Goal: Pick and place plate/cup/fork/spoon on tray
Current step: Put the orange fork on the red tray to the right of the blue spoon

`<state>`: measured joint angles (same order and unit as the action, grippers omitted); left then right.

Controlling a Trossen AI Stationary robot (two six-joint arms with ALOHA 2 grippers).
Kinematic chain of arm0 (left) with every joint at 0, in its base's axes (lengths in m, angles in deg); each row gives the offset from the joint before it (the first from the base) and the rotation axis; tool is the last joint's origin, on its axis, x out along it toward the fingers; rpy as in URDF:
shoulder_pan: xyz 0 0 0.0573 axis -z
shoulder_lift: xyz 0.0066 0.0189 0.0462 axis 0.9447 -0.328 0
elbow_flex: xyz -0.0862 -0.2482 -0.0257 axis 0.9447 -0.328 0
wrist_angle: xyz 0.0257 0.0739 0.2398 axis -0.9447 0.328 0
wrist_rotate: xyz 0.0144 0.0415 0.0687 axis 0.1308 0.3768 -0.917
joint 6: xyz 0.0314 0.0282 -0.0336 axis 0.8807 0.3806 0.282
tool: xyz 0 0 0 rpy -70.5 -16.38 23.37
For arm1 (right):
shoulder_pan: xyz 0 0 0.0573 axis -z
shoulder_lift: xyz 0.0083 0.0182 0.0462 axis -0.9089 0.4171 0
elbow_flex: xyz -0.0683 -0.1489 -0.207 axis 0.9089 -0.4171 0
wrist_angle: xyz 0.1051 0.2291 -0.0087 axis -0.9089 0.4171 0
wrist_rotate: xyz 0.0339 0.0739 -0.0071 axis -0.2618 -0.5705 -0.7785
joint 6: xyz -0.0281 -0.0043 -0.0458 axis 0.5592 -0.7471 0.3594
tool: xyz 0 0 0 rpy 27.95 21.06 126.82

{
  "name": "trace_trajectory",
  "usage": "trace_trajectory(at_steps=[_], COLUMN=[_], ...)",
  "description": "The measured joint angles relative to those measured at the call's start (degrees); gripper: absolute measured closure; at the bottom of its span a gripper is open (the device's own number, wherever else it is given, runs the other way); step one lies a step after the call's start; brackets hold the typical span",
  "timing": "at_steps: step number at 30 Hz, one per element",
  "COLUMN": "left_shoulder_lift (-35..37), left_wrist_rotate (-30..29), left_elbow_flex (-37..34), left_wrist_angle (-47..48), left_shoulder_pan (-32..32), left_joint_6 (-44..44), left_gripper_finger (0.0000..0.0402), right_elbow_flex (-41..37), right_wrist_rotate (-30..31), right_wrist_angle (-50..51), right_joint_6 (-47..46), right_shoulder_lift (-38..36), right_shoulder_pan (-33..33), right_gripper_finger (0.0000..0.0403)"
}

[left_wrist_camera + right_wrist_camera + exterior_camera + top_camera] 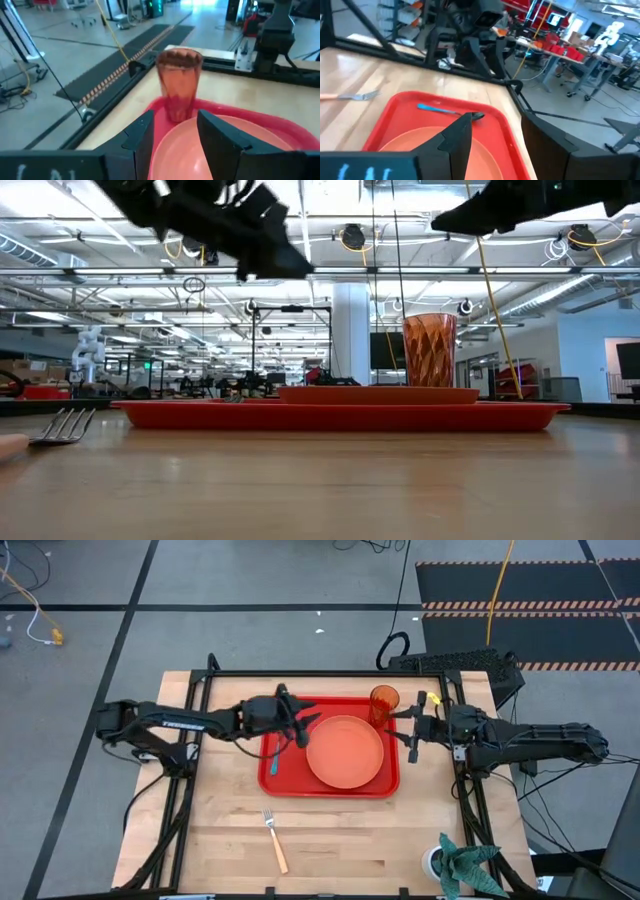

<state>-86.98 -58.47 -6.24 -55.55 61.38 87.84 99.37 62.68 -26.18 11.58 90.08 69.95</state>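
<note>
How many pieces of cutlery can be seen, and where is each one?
2. The spoon lies inside the tray, along its left side beside the plate. The fork lies on the bare table, in front of the tray. Nothing seems hidden.

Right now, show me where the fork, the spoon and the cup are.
fork (276,844), high view, on its handle
spoon (276,758), high view, on its blue handle
cup (429,350), low view, on its side wall
</note>
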Motion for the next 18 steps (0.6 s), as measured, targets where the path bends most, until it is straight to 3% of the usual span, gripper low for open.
trace_trajectory(at_steps=[3,5,8,13,18], left_shoulder_lift=[4.74,7.36,11.5,15.26,16.92], left_wrist_rotate=[0.14,0.65,6.07,17.94,18.45], left_elbow_flex=[-6.92,-11.4,-18.4,-27.49,-30.37], left_wrist_angle=[-4.12,-13.16,-25.33,-37.16,-37.53], left_shoulder_pan=[-2.07,-4.07,-8.4,-14.21,-16.18], left_joint_6=[1.07,2.76,2.5,-0.76,-4.28], left_gripper_finger=[0.0248,0.0248,0.0248,0.0248,0.0248], right_elbow_flex=[-0.1,0.73,5.62,25.69,48.08], right_wrist_rotate=[1.8,5.47,7.32,7.05,-2.79], right_wrist_angle=[-3.29,-4.69,-5.06,12.4,31.55], right_joint_6=[-2.69,-3.81,-3.15,-1.65,-12.15], right_shoulder_lift=[1.97,4.9,13.17,30.97,47.21], right_shoulder_pan=[-0.04,-0.04,0.4,0.31,0.17], right_gripper_finger=[0.0239,0.0239,0.0239,0.0239,0.0239])
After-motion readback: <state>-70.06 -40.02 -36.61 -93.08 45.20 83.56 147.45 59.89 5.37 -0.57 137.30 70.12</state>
